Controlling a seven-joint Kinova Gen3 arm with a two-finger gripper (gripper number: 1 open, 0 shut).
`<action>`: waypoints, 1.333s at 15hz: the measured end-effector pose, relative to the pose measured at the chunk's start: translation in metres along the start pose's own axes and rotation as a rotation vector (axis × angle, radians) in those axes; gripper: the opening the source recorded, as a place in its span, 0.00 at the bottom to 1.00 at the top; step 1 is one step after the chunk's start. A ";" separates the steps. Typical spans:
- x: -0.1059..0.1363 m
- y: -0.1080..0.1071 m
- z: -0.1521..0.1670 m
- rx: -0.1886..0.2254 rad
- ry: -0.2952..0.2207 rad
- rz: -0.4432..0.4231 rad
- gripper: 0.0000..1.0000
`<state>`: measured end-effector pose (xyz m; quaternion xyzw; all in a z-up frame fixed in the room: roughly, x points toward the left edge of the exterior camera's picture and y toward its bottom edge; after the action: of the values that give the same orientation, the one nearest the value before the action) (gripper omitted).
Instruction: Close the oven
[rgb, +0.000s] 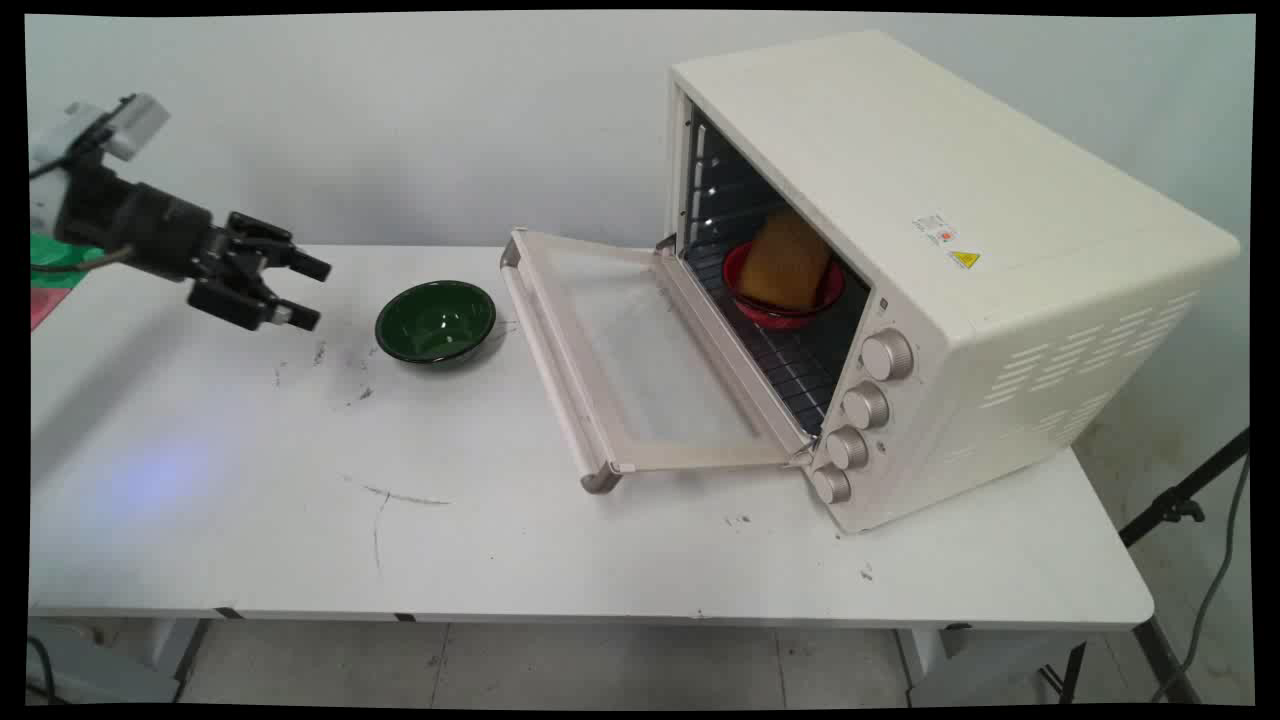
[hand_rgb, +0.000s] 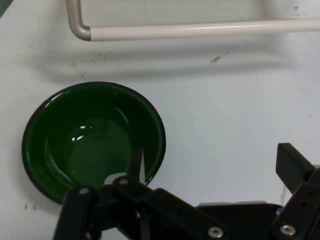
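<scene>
Green bowl (rgb: 435, 321) just beside spread tool (rgb: 307, 292)

A scuffed white rectangular worktop (rgb: 480, 540) carries a round dark green enamel bowl (rgb: 435, 321) toward its left rear and a large cream metal toaster oven (rgb: 940, 270) on its right, the oven's glass door (rgb: 620, 360) folded down, open, beside the bowl.
</scene>
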<state>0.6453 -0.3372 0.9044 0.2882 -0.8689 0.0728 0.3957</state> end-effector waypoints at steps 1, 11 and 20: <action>0.003 0.001 0.006 0.004 -0.001 -0.003 1.00; 0.034 0.028 0.087 0.017 -0.030 -0.034 1.00; 0.045 0.045 0.150 0.042 -0.056 -0.039 0.00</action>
<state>0.5002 -0.3735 0.8409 0.3154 -0.8722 0.0753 0.3662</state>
